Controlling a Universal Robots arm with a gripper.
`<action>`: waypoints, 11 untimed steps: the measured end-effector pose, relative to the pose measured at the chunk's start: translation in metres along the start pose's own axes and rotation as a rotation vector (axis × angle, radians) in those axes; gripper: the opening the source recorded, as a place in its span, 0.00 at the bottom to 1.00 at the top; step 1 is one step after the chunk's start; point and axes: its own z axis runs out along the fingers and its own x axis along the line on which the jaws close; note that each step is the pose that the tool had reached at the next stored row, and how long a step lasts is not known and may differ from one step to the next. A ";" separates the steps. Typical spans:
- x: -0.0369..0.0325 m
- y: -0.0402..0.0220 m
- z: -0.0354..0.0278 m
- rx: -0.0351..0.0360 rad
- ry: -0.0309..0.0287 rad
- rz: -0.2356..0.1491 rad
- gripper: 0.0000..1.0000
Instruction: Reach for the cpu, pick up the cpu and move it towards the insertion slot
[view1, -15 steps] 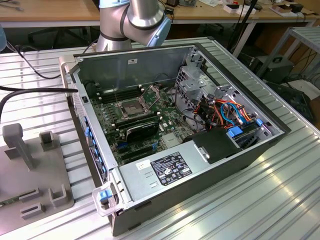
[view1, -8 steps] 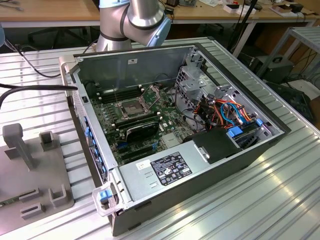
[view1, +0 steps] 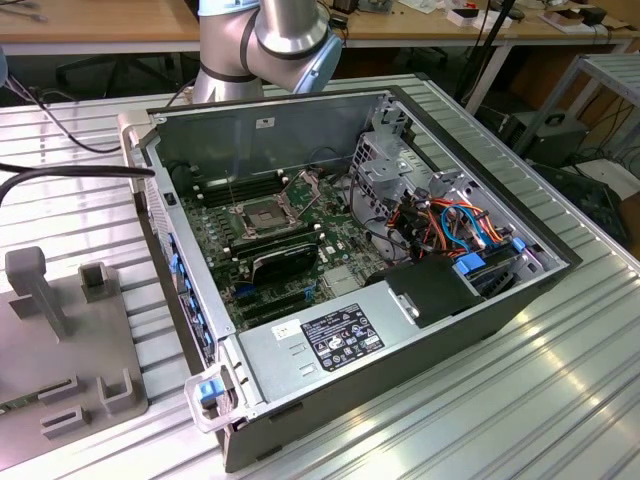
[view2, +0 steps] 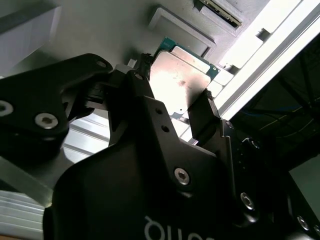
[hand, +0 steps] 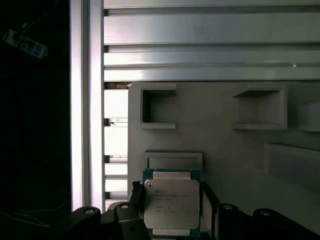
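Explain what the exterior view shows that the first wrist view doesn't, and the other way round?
Exterior view: the open computer case, its motherboard with the insertion slot, and the arm. First wrist view: the cpu, close up at the gripper. Both: the ribbed metal table and a grey fixture plate.

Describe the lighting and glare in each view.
Exterior view: even light, glints on the table. Second wrist view: glare washes out the rail, sheen on the cpu, gripper in shadow. First wrist view: darkness beside bright rails; cpu evenly lit.
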 end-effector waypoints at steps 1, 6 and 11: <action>0.0000 0.0000 -0.0003 -0.0001 -0.0002 0.000 0.55; 0.0001 0.0001 -0.0031 -0.0002 0.0000 0.000 0.55; 0.0002 0.0002 -0.0076 -0.0004 0.0000 0.000 0.55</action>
